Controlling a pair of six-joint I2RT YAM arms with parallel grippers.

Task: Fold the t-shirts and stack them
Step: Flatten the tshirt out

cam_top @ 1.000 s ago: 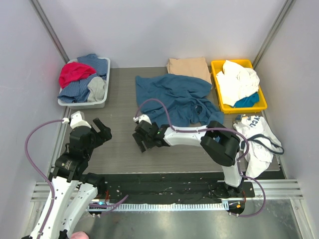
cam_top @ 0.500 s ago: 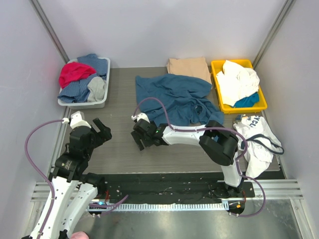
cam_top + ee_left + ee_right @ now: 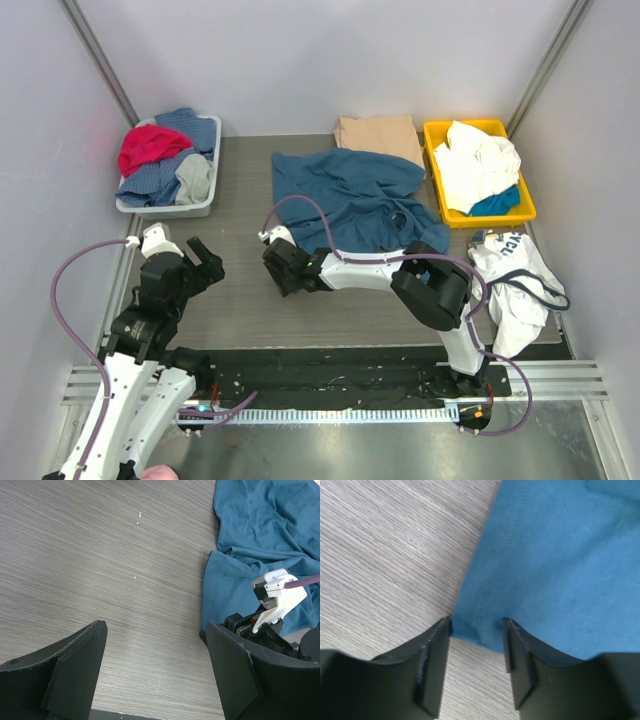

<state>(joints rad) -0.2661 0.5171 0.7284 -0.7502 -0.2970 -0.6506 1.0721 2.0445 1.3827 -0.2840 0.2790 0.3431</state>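
Right pincer is down at bench level with its jaws partway apart, one on each side of the near-left corner of the teal-blue t-shirt. The hem corner sits right in the gap and is a bit puckered. The fingers look about level with the cloth's edge, but I wouldn't call it clamped.

Only writing I can spot is some dark lettering on a white shirt crumpled by the right edge of the bench, and it's too folded up to read.

Pose-wise, the right arm comes up from the near edge on the right, elbow bent, forearm stretched low and leftward across the bench to reach that corner. The left arm rises from the near-left corner, and the left pincer hangs wide open over bare bench by the left edge, well apart from the teal shirt.

The teal shirt itself is spread out and rumpled in the middle of the bench, reaching toward the far edge. The tan t-shirt lies folded at the far edge, just beside a yellow bin of white clothes in the far-right corner. A grey bin with red, blue and grey cloth sits in the far-left corner.
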